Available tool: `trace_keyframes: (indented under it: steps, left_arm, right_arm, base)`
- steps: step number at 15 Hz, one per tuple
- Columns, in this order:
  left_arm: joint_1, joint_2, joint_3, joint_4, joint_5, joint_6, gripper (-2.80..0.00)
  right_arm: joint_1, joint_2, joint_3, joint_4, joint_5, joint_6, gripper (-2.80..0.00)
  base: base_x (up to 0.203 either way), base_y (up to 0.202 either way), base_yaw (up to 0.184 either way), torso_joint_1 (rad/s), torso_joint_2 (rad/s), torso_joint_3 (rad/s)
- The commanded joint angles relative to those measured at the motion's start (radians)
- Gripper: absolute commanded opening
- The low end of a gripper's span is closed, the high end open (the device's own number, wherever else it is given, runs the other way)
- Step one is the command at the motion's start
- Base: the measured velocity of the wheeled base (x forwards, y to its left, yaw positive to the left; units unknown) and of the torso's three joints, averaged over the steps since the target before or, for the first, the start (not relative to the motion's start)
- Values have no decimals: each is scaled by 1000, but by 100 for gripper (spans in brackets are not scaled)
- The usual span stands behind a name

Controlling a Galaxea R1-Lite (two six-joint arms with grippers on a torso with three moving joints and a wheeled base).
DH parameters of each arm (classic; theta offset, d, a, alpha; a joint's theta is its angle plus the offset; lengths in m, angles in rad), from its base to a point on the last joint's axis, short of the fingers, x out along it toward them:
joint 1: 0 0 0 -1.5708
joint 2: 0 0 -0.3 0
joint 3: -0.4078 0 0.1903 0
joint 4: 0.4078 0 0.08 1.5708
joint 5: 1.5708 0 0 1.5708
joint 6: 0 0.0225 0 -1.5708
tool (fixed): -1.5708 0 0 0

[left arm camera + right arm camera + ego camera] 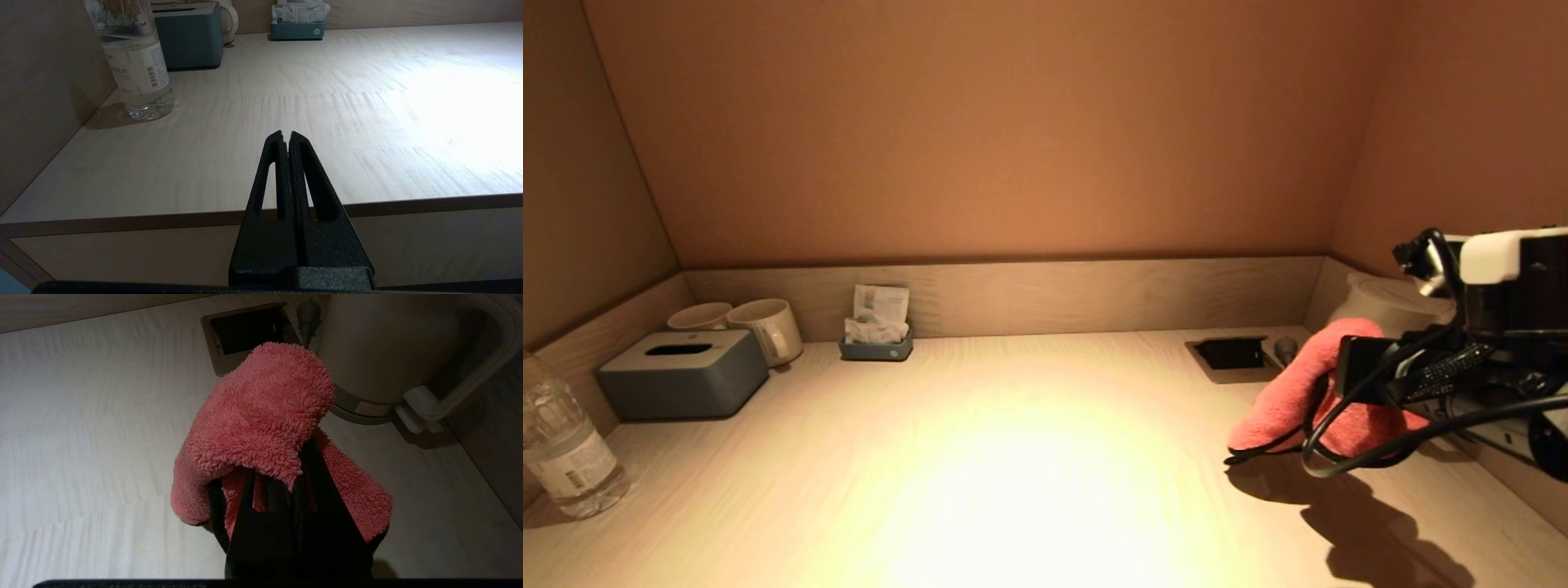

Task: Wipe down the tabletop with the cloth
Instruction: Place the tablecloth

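A fluffy pink cloth hangs over my right gripper at the right side of the light wooden tabletop, slightly above it. In the right wrist view the cloth drapes over the black fingers, which are shut on it; the fingertips are hidden under the pile. My left gripper is shut and empty, held just off the table's front left edge; it is out of the head view.
A water bottle stands front left. A grey tissue box, two mugs and a small sachet holder line the back left. A recessed socket box and a white kettle sit back right. Walls enclose three sides.
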Motion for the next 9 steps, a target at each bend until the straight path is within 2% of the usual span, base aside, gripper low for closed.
trace_keyframes:
  steps: [1, 2, 5, 7, 9]
  left_arm:
    - [0, 1, 0, 0, 0, 0, -280]
    - [-2, 1, 0, 0, 0, 0, -280]
    - [-2, 1, 0, 0, 0, 0, -280]
    - [0, 1, 0, 0, 0, 0, -280]
    - [0, 1, 0, 0, 0, 0, -280]
  right_arm:
    - [-33, -9, 12, -2, 3, 1, -280]
    - [-61, -6, 13, -3, 12, 1, -280]
    - [-273, 35, 14, -28, 76, 0, -280]
    - [-339, 85, 12, -62, 108, -5, -280]
    - [-457, 174, 13, -128, 152, -19, -280]
  base:
    - [0, 0, 0, 0, 0, 0]
    - [0, 0, 0, 0, 0, 0]
    - [0, 0, 0, 0, 0, 0]
    - [0, 0, 0, 0, 0, 0]
    - [0, 0, 0, 0, 0, 0]
